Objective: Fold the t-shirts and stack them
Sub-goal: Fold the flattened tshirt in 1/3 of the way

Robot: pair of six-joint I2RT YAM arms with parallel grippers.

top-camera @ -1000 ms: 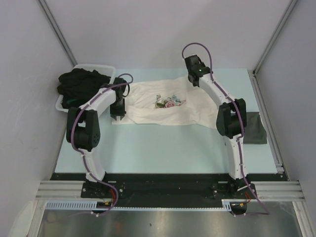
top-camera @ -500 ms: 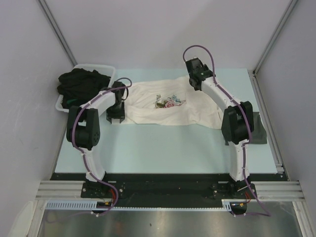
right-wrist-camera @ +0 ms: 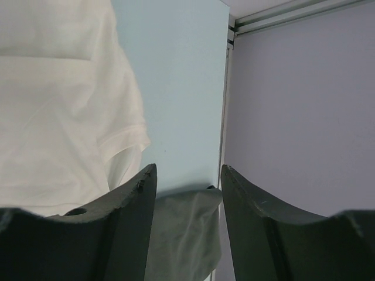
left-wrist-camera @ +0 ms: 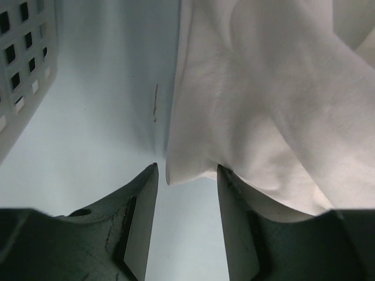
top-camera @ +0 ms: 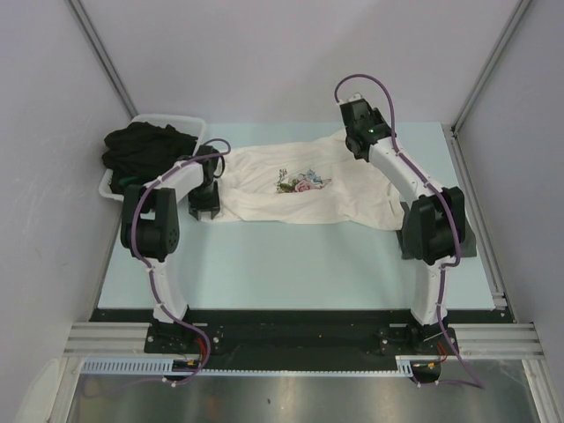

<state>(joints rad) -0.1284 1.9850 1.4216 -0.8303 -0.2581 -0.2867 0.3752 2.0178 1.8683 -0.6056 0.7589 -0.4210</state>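
Note:
A cream-white t-shirt (top-camera: 300,185) with a pink rose print lies spread across the middle of the table. My left gripper (top-camera: 204,208) stands open at the shirt's near-left corner. In the left wrist view that cloth corner (left-wrist-camera: 246,105) ends just at the tips of the open left gripper (left-wrist-camera: 187,170), and only bare table shows between the jaws. Raised over the shirt's far-right part, my right gripper (top-camera: 357,145) is open and empty (right-wrist-camera: 188,167). A dark grey t-shirt (top-camera: 464,236) (right-wrist-camera: 181,228) lies at the table's right edge, partly behind the right arm. Black t-shirts (top-camera: 145,145) fill the tub.
A white plastic tub (top-camera: 189,121) with a lattice wall (left-wrist-camera: 23,70) stands at the far left, close to the left arm. A metal rail (top-camera: 480,220) runs along the table's right edge, with grey walls on both sides.
My left gripper opened wider and shifted slightly left at the shirt's corner. The right arm swung right and its gripper opened a little wider.

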